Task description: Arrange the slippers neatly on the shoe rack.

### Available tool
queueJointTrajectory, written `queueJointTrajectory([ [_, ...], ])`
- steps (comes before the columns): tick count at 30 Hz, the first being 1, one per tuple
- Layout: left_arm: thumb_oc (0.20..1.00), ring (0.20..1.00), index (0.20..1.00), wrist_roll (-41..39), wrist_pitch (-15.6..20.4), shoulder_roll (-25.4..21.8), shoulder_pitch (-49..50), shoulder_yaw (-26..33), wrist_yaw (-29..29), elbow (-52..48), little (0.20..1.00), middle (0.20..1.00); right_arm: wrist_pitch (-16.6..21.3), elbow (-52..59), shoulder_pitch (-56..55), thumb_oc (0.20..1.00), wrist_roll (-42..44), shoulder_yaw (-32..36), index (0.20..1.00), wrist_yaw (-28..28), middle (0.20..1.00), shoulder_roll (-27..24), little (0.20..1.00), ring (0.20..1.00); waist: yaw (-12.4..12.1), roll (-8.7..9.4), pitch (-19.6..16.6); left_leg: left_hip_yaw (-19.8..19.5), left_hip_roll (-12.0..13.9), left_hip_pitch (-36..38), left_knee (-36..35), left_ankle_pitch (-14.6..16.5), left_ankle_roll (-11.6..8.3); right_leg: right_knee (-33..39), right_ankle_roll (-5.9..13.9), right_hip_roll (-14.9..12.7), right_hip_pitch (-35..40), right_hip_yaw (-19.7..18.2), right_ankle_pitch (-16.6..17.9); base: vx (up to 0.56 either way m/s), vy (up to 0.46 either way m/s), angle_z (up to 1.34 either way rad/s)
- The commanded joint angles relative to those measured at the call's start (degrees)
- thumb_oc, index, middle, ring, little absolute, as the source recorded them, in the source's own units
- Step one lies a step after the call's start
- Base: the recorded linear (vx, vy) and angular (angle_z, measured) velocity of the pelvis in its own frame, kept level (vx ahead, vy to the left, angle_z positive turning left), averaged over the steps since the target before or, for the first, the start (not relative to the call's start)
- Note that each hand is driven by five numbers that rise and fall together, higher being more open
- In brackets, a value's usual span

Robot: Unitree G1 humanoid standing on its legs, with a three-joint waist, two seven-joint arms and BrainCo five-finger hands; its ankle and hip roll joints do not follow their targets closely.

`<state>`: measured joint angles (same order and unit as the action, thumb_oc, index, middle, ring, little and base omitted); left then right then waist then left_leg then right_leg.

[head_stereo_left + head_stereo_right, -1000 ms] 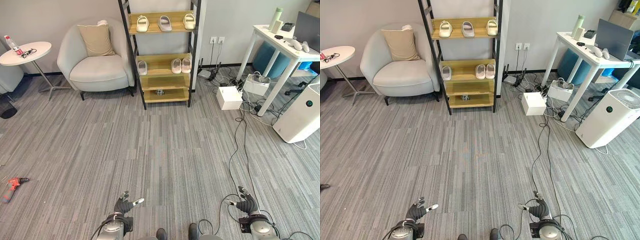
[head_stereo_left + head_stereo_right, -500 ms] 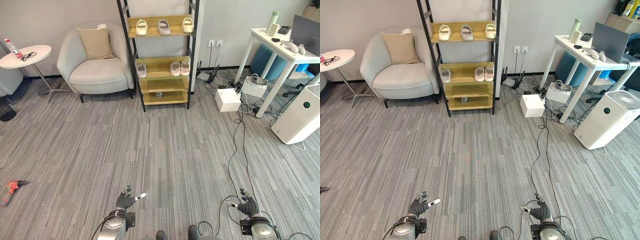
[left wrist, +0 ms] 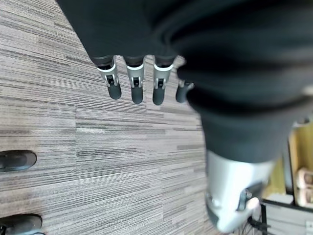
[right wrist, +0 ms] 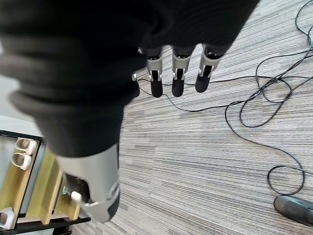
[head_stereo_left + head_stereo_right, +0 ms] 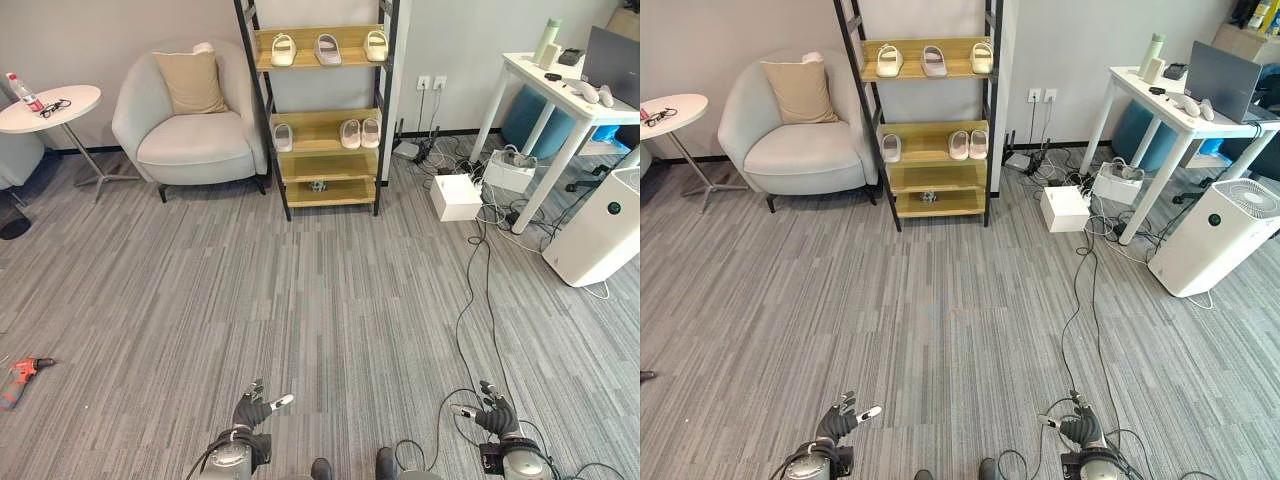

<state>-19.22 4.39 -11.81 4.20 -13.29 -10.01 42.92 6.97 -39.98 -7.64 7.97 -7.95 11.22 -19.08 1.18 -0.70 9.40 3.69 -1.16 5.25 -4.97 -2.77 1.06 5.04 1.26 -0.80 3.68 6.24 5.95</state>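
Note:
The wooden shoe rack point(image 5: 325, 165) stands against the far wall. Its top shelf carries a cream slipper point(image 5: 283, 48), a grey slipper point(image 5: 328, 47) and another cream slipper point(image 5: 377, 44). On the middle shelf, a single pale slipper point(image 5: 283, 137) lies at the left and a pale pair point(image 5: 360, 132) at the right. My left hand point(image 5: 250, 410) and right hand point(image 5: 494, 415) hang low over the carpet, far from the rack. Both are open and hold nothing; straight fingers point(image 3: 134, 85) and fingers point(image 4: 176, 78) show over bare carpet.
A small dark object point(image 5: 318, 185) sits on the rack's lower shelf. A grey armchair point(image 5: 190, 130) and round side table point(image 5: 50, 105) stand left of the rack. A white desk point(image 5: 570, 95), white box point(image 5: 457, 195), air purifier point(image 5: 600, 230) and floor cables are right. A red drill point(image 5: 20, 368) lies left.
The camera has shifted slightly. Both hands sit a little lower in the picture and stay open. The slippers have not moved.

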Motion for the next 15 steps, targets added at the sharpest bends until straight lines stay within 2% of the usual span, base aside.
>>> queueJointTrajectory([
  [1,1.000,1.000,1.000,-0.6,2.4,-1.0,-4.1,0.0,-0.2,-2.1,1.000,1.000,1.5,1.8,3.1,1.000,1.1,1.0,1.000,0.9,1.000,-0.4,1.000,1.000,0.1,0.74,1.5,-1.6,1.0,0.0,0.0,3.0,-1.92,0.0,5.68,-4.4,3.5,-1.1,-7.2,0.04,0.062,0.02],
  [6,1.000,1.000,1.000,0.3,2.6,-1.8,-4.7,0.2,-0.7,-2.4,1.000,1.000,1.6,1.9,4.1,1.000,1.2,0.8,1.000,0.8,1.000,-0.5,1.000,1.000,-0.1,1.04,1.6,-1.3,0.6,-0.6,0.0,3.2,-1.47,-0.1,6.14,-4.8,2.8,-1.7,-7.0,0.02,0.057,0.00],
  [7,1.000,1.000,1.000,-0.9,3.0,-2.1,-5.1,0.7,-1.1,-3.3,1.000,1.000,1.6,2.0,4.8,1.000,1.2,0.7,1.000,1.0,1.000,-0.6,1.000,1.000,-0.3,1.22,1.9,-1.0,0.3,-1.5,0.5,3.4,-0.98,-1.9,6.58,-5.2,1.3,-2.3,-7.3,0.00,0.101,-0.02],
  [10,1.000,1.000,1.000,-1.9,3.4,-2.5,-6.4,1.4,-1.7,-4.0,1.000,1.000,1.5,2.8,5.0,1.000,1.1,1.1,1.000,0.9,1.000,-0.8,1.000,1.000,-0.3,1.06,3.3,-1.3,-0.5,-2.8,2.0,4.2,0.39,-12.3,7.35,-5.9,-3.9,-3.5,-8.8,-0.03,0.141,-0.06],
  [13,1.000,1.000,1.000,-4.6,3.6,-2.3,-6.4,2.3,-1.6,-4.7,1.000,1.000,1.4,3.3,4.7,1.000,1.0,1.4,1.000,0.8,1.000,-0.8,1.000,1.000,0.8,0.51,5.7,-1.7,-0.8,-2.0,2.4,4.8,1.53,-25.8,7.78,-5.7,-10.7,-4.5,-5.8,0.00,0.127,-0.06],
  [14,1.000,1.000,1.000,-5.1,3.6,-2.1,-6.4,2.5,-1.4,-4.1,1.000,1.000,1.3,3.4,4.5,1.000,1.1,1.7,1.000,0.8,1.000,-0.6,1.000,1.000,1.1,0.22,6.2,-2.2,-0.8,-1.4,2.2,5.0,1.51,-28.0,7.45,-5.4,-12.8,-4.9,-5.5,0.19,0.063,0.01],
  [15,1.000,1.000,1.000,-6.5,3.9,-1.6,-6.4,3.2,-1.2,-3.1,1.000,1.000,1.3,2.5,4.3,1.000,1.6,2.0,1.000,0.5,1.000,-0.5,1.000,1.000,1.5,0.27,6.6,-2.4,-1.0,0.7,1.0,5.5,1.24,-25.9,6.91,-4.5,-15.9,-3.6,-5.6,0.17,0.026,-0.07],
])
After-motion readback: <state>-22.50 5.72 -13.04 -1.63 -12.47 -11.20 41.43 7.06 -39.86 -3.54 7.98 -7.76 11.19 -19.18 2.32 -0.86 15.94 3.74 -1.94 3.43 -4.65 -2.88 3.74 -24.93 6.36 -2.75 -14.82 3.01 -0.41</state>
